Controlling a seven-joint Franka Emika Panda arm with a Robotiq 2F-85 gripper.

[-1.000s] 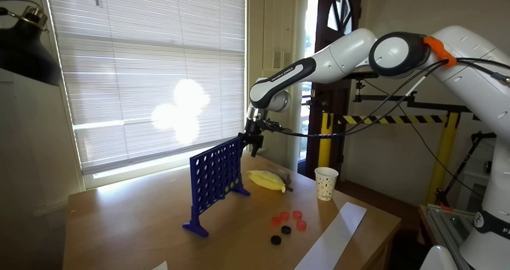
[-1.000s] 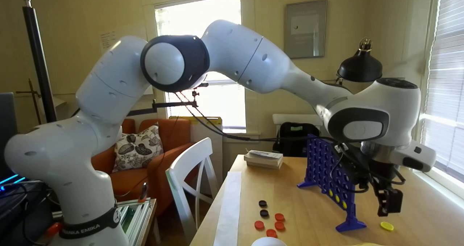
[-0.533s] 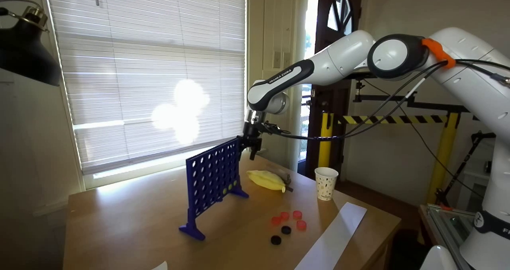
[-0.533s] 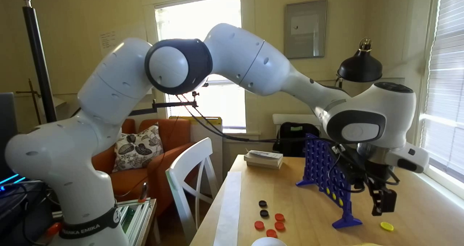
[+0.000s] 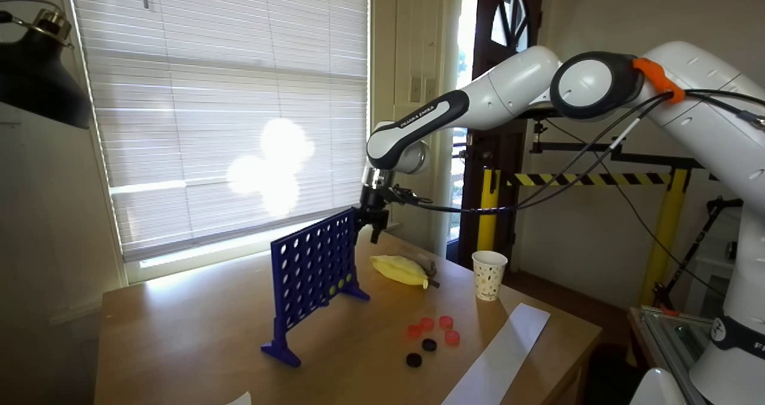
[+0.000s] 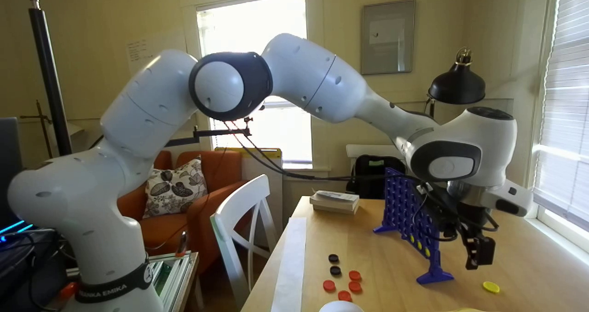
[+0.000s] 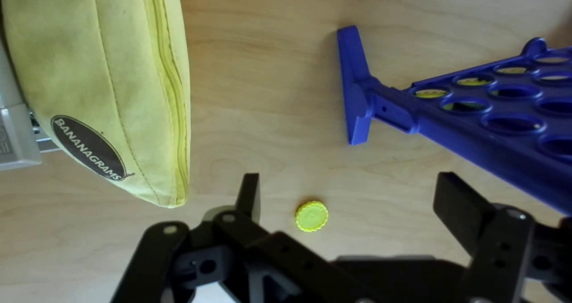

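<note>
Your gripper (image 7: pixel 351 200) stands spread in the wrist view, with the yellow disc (image 7: pixel 312 216) below its gap, the yellow pouch (image 7: pixel 129 79) off one side and the blue rack (image 7: pixel 473 141) close by the other. In an exterior view, the paper cup (image 5: pixel 489 276) stands lower than it; in an exterior view, red discs (image 6: pixel 355 287) lie well apart from it.

A black gripper (image 7: pixel 348 195), a blue rack (image 5: pixel 315 267) and a yellow disc (image 7: pixel 312 216) contrast with red tokens (image 6: pixel 329 286) and black tokens (image 6: pixel 335 270), while speckles cover a pale cup (image 5: pixel 489 276) and dark leaves pattern a white cushion (image 6: pixel 177 187).
</note>
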